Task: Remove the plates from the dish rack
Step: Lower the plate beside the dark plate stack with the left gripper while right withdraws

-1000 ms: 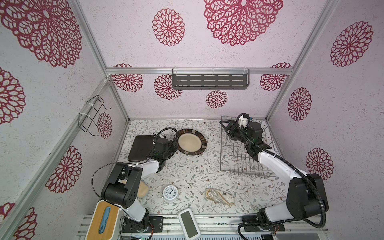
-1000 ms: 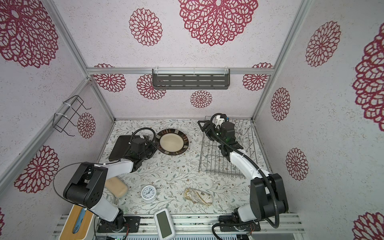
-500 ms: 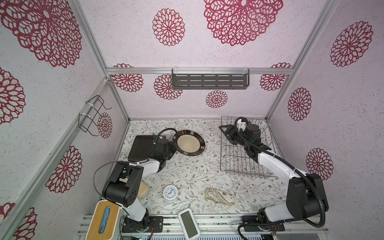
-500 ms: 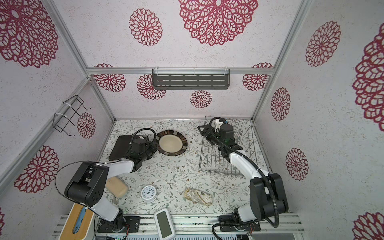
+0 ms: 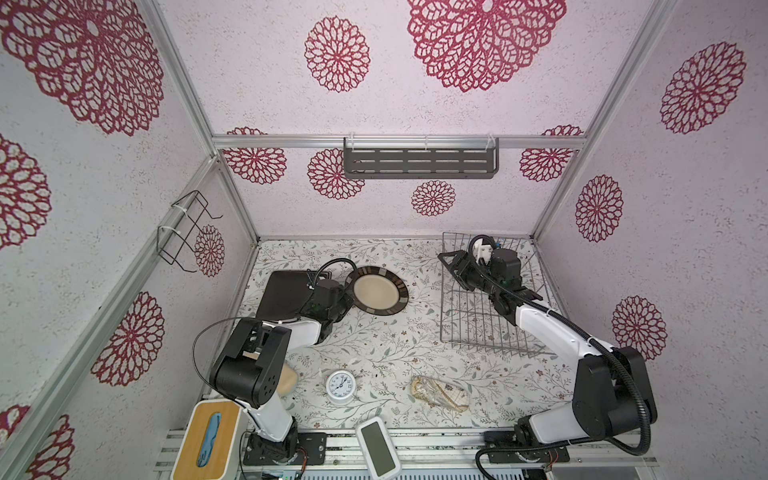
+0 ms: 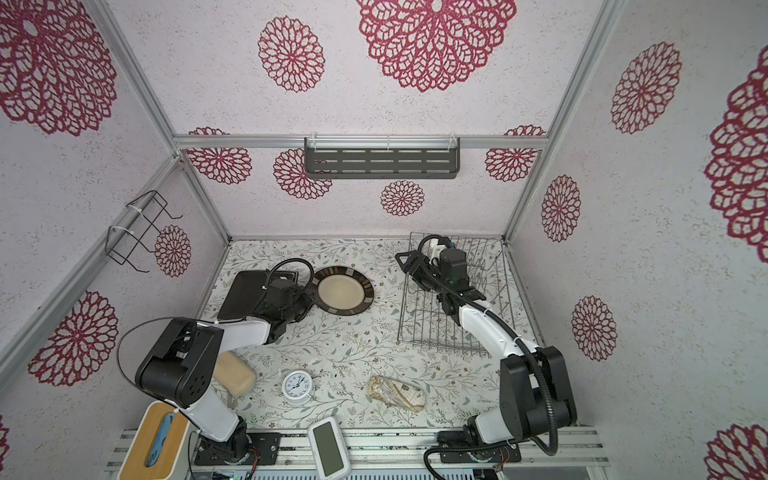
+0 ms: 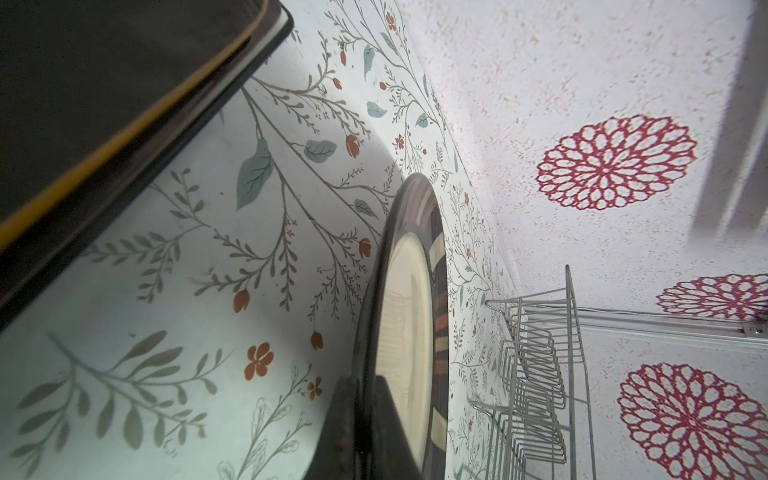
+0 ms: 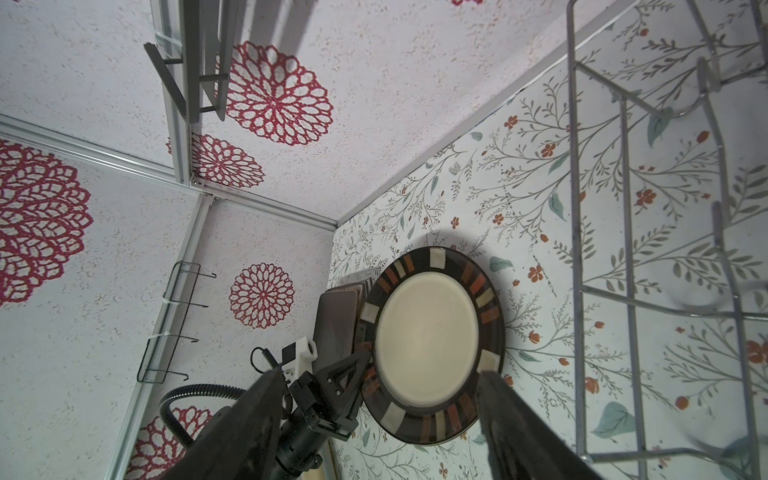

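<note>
Underneath all, a flower-printed desk (image 5: pixel 374 345). At its right rear, the rack (image 5: pixel 478 328), wire, flat on the desk, tines upright. At left rear, well apart from the rack, a stack of dark square plates (image 5: pixel 286 291), lying flat. Just beside the stack, between it and the rack, the round plate (image 5: pixel 380 293): cream centre, brown-striped rim, face up, out of the rack and low over the desk; touching it or just above, cannot tell. At the round plate's left rim, the left gripper (image 5: pixel 347 298), fingers (image 7: pixel 345 424) pinched narrow on that rim, one on each face, plain in the left wrist view. Over the rack's left rear corner, the right gripper (image 5: pixel 453 270), fingers (image 8: pixel 519 419) spread wide, holding nothing, pointed toward the round plate. Near the front edge, small and well clear of the plates, a white clock (image 5: pixel 340 386).
</note>
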`<move>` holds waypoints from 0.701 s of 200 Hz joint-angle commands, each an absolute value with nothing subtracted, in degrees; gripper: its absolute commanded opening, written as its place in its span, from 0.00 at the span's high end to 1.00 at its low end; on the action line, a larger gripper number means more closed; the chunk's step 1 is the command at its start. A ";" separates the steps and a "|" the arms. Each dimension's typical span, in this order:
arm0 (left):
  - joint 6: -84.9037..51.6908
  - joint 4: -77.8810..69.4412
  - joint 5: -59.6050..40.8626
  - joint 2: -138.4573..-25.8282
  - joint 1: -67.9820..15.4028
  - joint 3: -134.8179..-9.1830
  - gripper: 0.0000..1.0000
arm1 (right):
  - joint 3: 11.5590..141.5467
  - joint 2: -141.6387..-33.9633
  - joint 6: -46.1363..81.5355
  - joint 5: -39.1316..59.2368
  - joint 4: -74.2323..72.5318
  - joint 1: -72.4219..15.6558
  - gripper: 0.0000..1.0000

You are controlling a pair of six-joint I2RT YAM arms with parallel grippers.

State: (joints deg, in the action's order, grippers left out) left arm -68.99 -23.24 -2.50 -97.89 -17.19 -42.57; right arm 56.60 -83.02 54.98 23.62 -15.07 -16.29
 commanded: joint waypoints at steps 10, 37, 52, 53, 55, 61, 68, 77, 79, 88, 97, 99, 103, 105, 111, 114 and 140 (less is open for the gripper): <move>-71.32 -32.82 -4.13 -97.81 -17.05 -43.95 1.00 | 56.95 -80.63 53.27 22.68 -15.73 -16.48 0.24; -71.87 -32.92 -3.96 -98.12 -17.05 -43.68 1.00 | 57.28 -80.68 53.23 22.59 -15.64 -16.46 0.24; -71.98 -32.96 -3.78 -98.17 -17.05 -43.51 1.00 | 57.47 -80.68 53.10 22.59 -15.51 -16.41 0.24; -71.98 -32.96 -3.78 -98.17 -17.05 -43.51 1.00 | 57.48 -80.73 53.09 22.59 -15.53 -16.47 0.24; -71.94 -32.94 -3.78 -98.11 -17.05 -43.51 1.00 | 57.48 -80.69 53.09 22.59 -15.55 -16.49 0.24; -71.95 -32.86 -3.86 -98.17 -17.03 -43.51 0.97 | 57.56 -80.77 53.10 22.59 -15.40 -16.46 0.24; -71.90 -32.70 -3.83 -98.16 -17.05 -43.59 0.93 | 57.61 -80.77 53.04 22.59 -15.37 -16.44 0.24; -71.95 -32.34 -3.87 -98.16 -17.05 -43.59 0.88 | 57.65 -80.77 53.01 22.59 -15.38 -16.45 0.24; -71.91 -32.28 -3.87 -98.15 -17.05 -43.59 0.87 | 57.59 -80.77 53.04 22.59 -15.34 -16.51 0.24; -71.98 -32.10 -3.87 -98.25 -17.05 -43.59 0.80 | 57.57 -80.77 53.04 22.59 -15.37 -16.46 0.24; -71.98 -31.54 -3.87 -98.26 -17.05 -43.75 0.75 | 57.57 -80.77 52.98 22.67 -15.36 -16.44 0.24; -72.11 -31.37 -3.87 -98.31 -17.05 -43.83 0.74 | 57.57 -80.77 52.95 22.67 -15.37 -16.41 0.24; -72.22 -30.88 -3.95 -98.35 -17.05 -43.99 0.73 | 57.57 -80.77 53.06 22.68 -15.34 -16.50 0.24; -72.30 -30.48 -3.95 -98.35 -17.05 -44.13 0.73 | 57.50 -80.77 52.99 22.68 -15.33 -16.50 0.24; -72.79 -29.29 -4.13 -98.49 -17.01 -44.56 0.72 | 57.48 -80.82 53.05 22.68 -15.42 -16.50 0.24; -72.90 -28.81 -4.20 -98.60 -16.97 -44.76 0.71 | 57.48 -80.81 53.08 22.68 -15.46 -16.49 0.24; -72.83 -28.73 -4.92 -99.64 -16.96 -45.35 0.68 | 57.48 -80.78 52.93 22.77 -15.41 -16.41 0.24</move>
State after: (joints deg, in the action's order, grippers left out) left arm -72.29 -25.78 -3.57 -99.02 -17.17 -43.18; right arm 56.60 -83.02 54.46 23.62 -14.68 -16.32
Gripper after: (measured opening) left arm 0.317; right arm 0.764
